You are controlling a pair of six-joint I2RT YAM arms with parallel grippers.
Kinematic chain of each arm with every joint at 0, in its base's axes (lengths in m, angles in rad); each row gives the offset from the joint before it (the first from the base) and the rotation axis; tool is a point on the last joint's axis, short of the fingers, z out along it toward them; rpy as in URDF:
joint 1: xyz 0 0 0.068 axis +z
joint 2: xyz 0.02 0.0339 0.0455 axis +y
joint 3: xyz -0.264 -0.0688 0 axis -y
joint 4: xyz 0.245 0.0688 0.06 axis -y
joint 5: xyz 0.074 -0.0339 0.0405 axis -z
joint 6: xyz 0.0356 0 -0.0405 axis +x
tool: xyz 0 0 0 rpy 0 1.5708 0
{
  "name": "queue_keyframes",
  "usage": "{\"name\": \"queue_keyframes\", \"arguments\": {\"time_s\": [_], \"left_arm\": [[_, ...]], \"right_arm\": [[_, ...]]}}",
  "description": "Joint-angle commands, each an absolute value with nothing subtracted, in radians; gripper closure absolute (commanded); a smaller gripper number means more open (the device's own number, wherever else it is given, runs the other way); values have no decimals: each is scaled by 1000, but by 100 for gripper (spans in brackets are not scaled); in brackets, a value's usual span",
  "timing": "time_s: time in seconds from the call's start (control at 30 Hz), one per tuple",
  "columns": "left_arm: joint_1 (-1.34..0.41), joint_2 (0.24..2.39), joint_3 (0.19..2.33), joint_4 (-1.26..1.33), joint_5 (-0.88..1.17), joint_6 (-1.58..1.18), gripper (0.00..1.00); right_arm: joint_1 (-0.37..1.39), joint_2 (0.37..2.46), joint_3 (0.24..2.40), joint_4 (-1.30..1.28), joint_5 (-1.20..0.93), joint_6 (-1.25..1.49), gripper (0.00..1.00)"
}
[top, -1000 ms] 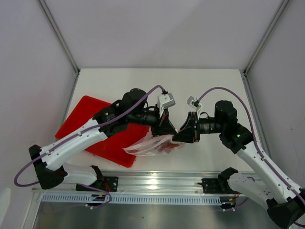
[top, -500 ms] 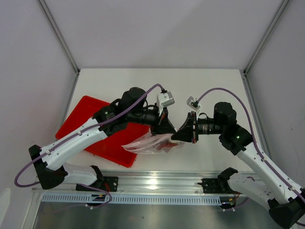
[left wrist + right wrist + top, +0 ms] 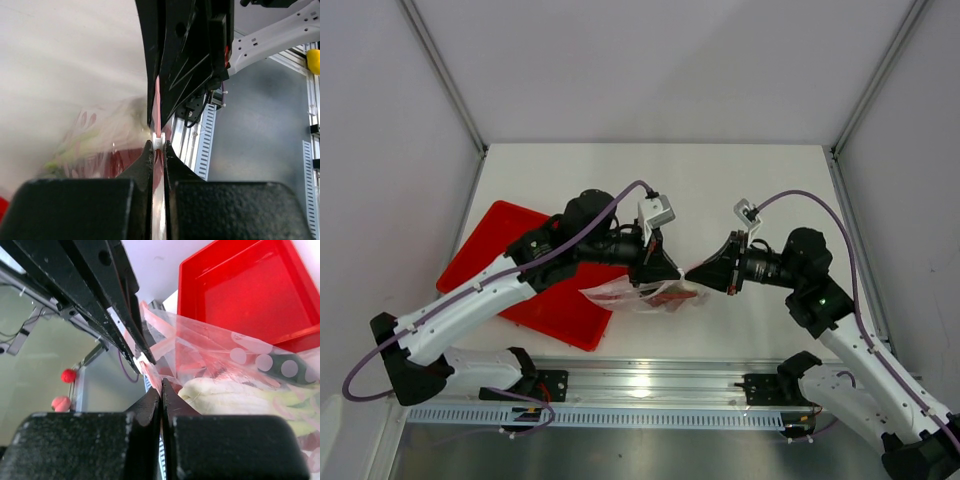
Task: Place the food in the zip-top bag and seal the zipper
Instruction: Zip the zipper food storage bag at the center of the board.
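The zip-top bag hangs between my two grippers just right of the tray, with the food inside. The red lobster shows through the plastic, and the white-and-green leek lies at the bag's bottom. A dark-green shape behind the bag's printed dots may be the fruit. My left gripper is shut on the pink zipper, with a white slider at its fingertips. My right gripper is shut on the same pink edge, close beside the left gripper.
The red tray lies on the white table at the left, partly under my left arm, and also shows in the right wrist view. The aluminium rail runs along the near edge. Grey walls enclose the table.
My right arm has turned a little at the bag's edge. My left arm has shifted slightly left and down. The bag has shifted a little toward the far side between the grippers.
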State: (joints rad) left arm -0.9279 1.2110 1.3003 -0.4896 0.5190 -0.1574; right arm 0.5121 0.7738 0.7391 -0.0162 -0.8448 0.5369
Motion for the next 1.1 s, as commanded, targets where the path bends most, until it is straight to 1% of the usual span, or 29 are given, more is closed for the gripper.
{"name": "queue_keyframes", "arguments": {"time_s": [0.0,0.27,0.5,0.6,0.67,0.77,0.8,0.87,0.9,0.97,1.0,1.07], "left_arm": [[-922,1147,1276,-555,506,-166,99],[-922,1031,1249,-637,440,-180,99],[-922,976,1258,-699,406,-172,99],[-922,962,1241,-681,413,-178,100],[-922,966,1241,-672,422,-183,99],[-922,979,1246,-652,437,-186,99],[-922,985,1249,-649,439,-186,99],[-922,992,1259,-646,442,-184,100],[-922,1000,1264,-646,446,-184,99],[-922,1008,1272,-643,452,-183,99],[-922,1012,1273,-638,460,-184,99],[-922,1025,1285,-634,471,-186,99]], "right_arm": [[489,739,735,120,-769,621,100],[489,719,739,100,-761,635,100],[479,719,759,72,-753,632,100],[480,726,750,124,-837,635,100],[489,747,761,108,-917,611,100],[506,781,811,1,-962,519,71],[512,785,827,-46,-968,468,60],[535,805,870,-115,-995,427,54],[543,813,883,-132,-1002,395,48],[570,842,917,-182,-1006,365,45],[580,851,926,-195,-1003,353,42],[603,879,946,-221,-988,319,42]]}}
